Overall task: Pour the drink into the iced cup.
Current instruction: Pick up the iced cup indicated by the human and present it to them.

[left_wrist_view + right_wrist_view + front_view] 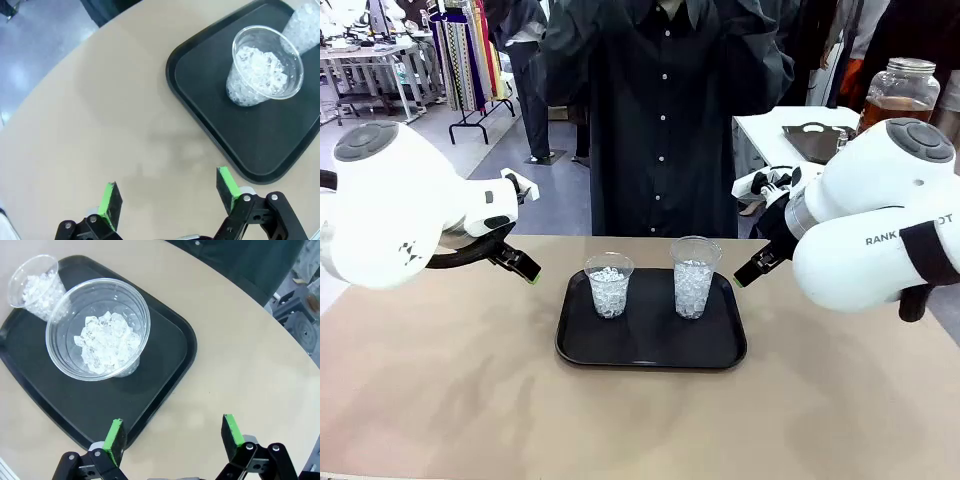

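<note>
Two clear plastic cups of ice stand on a black tray [580, 352]: a shorter cup [609, 285] on the left and a taller cup [694, 277] on the right. The drink, amber liquid in a big glass jar [897, 95] with a metal lid, stands on a white table behind my right arm. My left gripper [169, 196] hovers open over bare tabletop left of the tray, with the shorter cup [265, 70] ahead of it. My right gripper [173, 437] hovers open at the tray's right edge, near the taller cup [100, 332]. Nothing is between either pair of fingers.
A person in a dark shirt [660, 110] stands at the table's far edge, right behind the tray. A dark tray [817, 140] lies on the white side table beside the jar. The beige tabletop [440, 400] stretches in front of the tray.
</note>
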`<state>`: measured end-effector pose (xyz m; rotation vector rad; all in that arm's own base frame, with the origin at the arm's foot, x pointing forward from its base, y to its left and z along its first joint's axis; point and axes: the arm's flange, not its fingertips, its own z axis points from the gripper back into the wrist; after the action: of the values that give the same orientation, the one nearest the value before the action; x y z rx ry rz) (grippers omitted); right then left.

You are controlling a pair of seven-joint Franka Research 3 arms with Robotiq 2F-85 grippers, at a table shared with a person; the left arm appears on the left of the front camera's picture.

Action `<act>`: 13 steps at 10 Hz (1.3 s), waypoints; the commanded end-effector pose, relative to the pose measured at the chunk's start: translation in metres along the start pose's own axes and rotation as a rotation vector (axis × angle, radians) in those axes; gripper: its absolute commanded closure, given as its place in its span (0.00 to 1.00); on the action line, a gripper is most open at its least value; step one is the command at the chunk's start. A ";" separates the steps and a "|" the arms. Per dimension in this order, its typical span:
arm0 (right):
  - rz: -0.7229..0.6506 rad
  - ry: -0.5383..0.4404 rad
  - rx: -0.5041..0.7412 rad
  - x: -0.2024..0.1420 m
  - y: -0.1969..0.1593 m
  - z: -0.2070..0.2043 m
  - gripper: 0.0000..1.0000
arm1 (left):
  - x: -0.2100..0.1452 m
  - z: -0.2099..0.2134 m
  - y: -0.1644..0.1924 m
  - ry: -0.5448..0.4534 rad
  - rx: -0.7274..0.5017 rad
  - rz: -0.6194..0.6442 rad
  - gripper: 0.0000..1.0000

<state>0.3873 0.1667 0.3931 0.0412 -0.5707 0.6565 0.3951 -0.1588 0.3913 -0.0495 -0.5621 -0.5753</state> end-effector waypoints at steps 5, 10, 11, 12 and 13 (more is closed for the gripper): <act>-0.004 -0.007 -0.002 0.001 -0.002 0.003 0.00 | 0.000 0.002 0.002 -0.003 0.007 -0.005 0.00; -0.004 -0.007 -0.002 0.001 -0.002 0.003 0.00 | 0.000 0.002 0.002 -0.003 0.007 -0.005 0.00; 0.000 0.000 0.000 0.000 0.000 0.000 0.00 | 0.000 0.000 0.000 0.000 0.000 0.000 0.00; -0.043 -0.015 0.008 0.005 -0.005 0.012 0.00 | 0.008 0.014 -0.003 -0.014 0.010 -0.011 0.00; -0.065 -0.019 0.042 0.012 -0.010 0.027 0.00 | 0.018 0.029 -0.005 -0.033 0.003 -0.020 0.00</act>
<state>0.3875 0.1642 0.4034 0.0548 -0.5796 0.6325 0.3946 -0.1630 0.4051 -0.0509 -0.5868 -0.5837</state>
